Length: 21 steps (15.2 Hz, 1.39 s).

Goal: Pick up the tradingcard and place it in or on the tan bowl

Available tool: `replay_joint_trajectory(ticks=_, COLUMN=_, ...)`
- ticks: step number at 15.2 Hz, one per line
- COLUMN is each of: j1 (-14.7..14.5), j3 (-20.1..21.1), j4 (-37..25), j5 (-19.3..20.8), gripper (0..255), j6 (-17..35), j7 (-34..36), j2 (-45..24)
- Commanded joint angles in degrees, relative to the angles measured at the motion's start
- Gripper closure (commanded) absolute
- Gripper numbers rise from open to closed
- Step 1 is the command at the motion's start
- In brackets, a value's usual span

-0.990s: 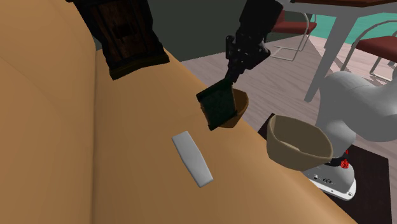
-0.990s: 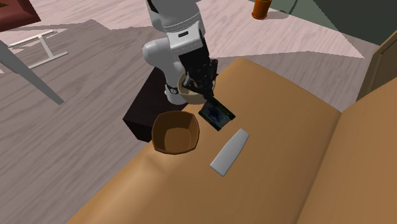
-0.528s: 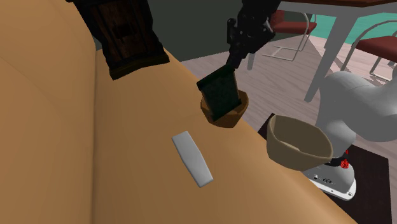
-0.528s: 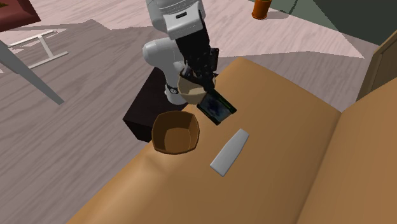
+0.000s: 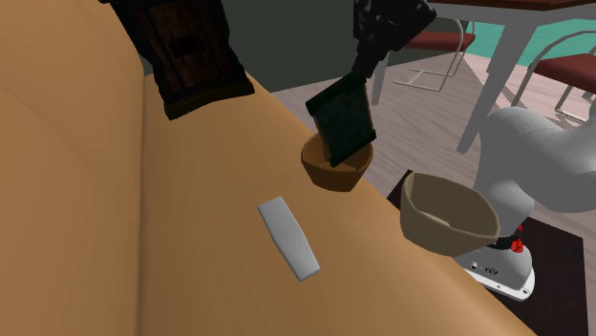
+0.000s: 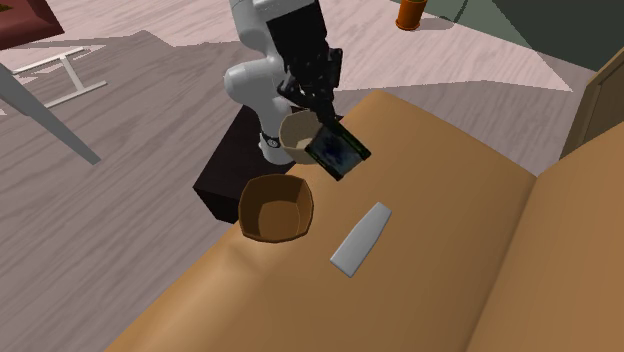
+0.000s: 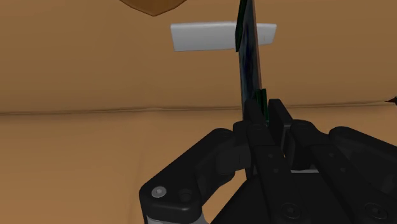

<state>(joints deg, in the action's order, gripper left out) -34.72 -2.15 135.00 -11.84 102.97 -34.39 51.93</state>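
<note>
Lifted tradingcard (image 5: 342, 122) hangs lengthwise, seemingly tilted, from claw (image 5: 359, 73).

Franka with its arm folded: the white arm (image 5: 537, 157) rises from its stand (image 5: 565, 260) and bends back down toward the gripper, its pale links bent in a hump just above the stand and the dark wrist section carrying on beyond. The all-black gripper (image 5: 362, 73) hangs high at the end of the bent arm, pointing down and slightly outward. Its two fingers (image 7: 281, 124) are pressed together on the top edge of a dark trading card (image 7: 248, 57) (seen edge-on from the wrist camera). The card hangs tilted beneath the hand, its face turned toward the second exterior camera.
</note>
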Motion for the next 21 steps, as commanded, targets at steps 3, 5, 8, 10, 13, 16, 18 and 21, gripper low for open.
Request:
replay_joint_trajectory(ticks=3, j1=0.4, j3=-0.3, j4=0.6, j5=0.5, gripper=255, j6=-6.4, j7=0.9, j2=6.9)
replay_joint_trajectory(ticks=5, j1=0.5, j3=-0.5, j4=0.4, j5=0.8, gripper=255, j6=-10.0, j7=1.4, j2=10.3)
replay_joint_trajectory(ticks=8, j1=0.7, j3=-0.9, j4=-0.6, j5=1.1, gripper=255, j6=-15.5, j7=2.3, j2=15.0)
replay_joint_trajectory(ticks=10, j1=0.8, j3=-1.1, j4=-1.6, j5=1.3, gripper=255, j6=-19.3, j7=2.8, j2=17.8)
replay_joint_trajectory(ticks=13, j1=0.9, j3=-1.5, j4=-3.7, j5=1.5, gripper=255, j6=-25.0, j7=3.7, j2=21.4)
replay_joint_trajectory(ticks=16, j1=0.9, j3=-1.8, j4=-6.6, j5=1.7, gripper=255, j6=-30.7, j7=4.6, j2=24.4)
replay_joint_trajectory(ticks=18, j1=0.9, j3=-2.0, j4=-7.5, j5=1.8, gripper=255, j6=-33.8, j7=5.0, j2=26.6)
replay_joint_trajectory(ticks=21, j1=1.2, j3=-2.1, j4=-4.2, j5=1.9, gripper=255, j6=-32.8, j7=4.7, j2=28.8)
